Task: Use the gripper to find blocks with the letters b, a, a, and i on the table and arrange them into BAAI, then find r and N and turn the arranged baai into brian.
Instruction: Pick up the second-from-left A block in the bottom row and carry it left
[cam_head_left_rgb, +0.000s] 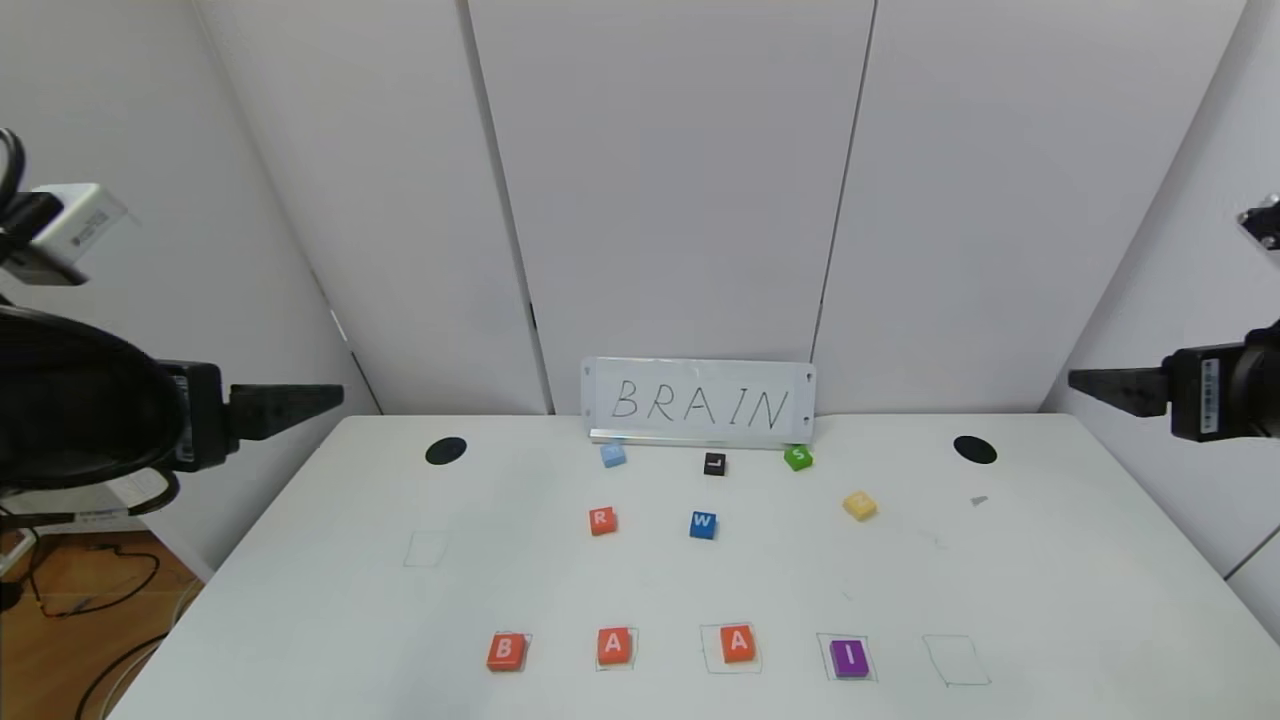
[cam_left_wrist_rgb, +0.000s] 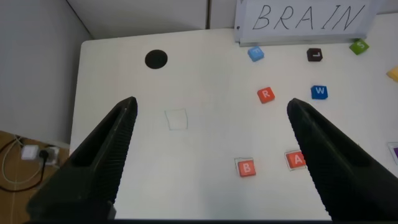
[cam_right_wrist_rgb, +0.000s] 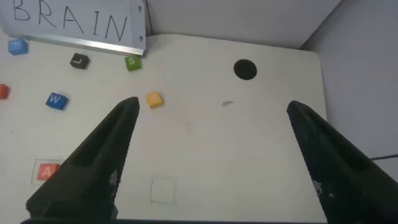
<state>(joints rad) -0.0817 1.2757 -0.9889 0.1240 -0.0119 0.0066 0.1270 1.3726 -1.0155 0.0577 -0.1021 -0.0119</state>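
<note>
On the white table (cam_head_left_rgb: 300, 560), a near row reads B (cam_head_left_rgb: 505, 650), A (cam_head_left_rgb: 614, 646), A (cam_head_left_rgb: 738, 643) in orange-red and a purple I (cam_head_left_rgb: 850, 658), each on a pen-drawn square. The orange-red R (cam_head_left_rgb: 602, 520) lies mid-table; it also shows in the left wrist view (cam_left_wrist_rgb: 265, 94). The yellow N (cam_head_left_rgb: 860, 505) lies to the right; it also shows in the right wrist view (cam_right_wrist_rgb: 153, 99). My left gripper (cam_head_left_rgb: 335, 397) is open and empty, high off the table's left edge (cam_left_wrist_rgb: 211, 104). My right gripper (cam_head_left_rgb: 1075, 380) is open and empty, high off the right edge (cam_right_wrist_rgb: 212, 104).
A BRAIN sign (cam_head_left_rgb: 698, 402) stands at the back. Before it lie a light blue block (cam_head_left_rgb: 613, 455), a black L (cam_head_left_rgb: 714, 463), a green S (cam_head_left_rgb: 798, 458) and a blue W (cam_head_left_rgb: 703, 524). Empty outlines sit right of the I (cam_head_left_rgb: 957, 660) and at the left (cam_head_left_rgb: 427, 548).
</note>
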